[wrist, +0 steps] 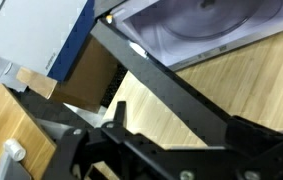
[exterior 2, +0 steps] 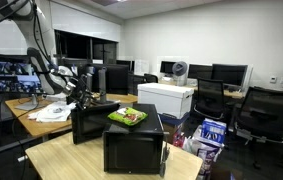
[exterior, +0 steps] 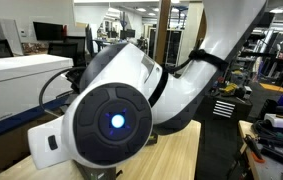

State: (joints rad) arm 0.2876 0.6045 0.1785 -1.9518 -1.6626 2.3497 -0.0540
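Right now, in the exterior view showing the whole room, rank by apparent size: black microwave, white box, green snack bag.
1. Black boxy microwave, though it is nearest the camera.
2. White rectangular box.
3. Green snack bag.
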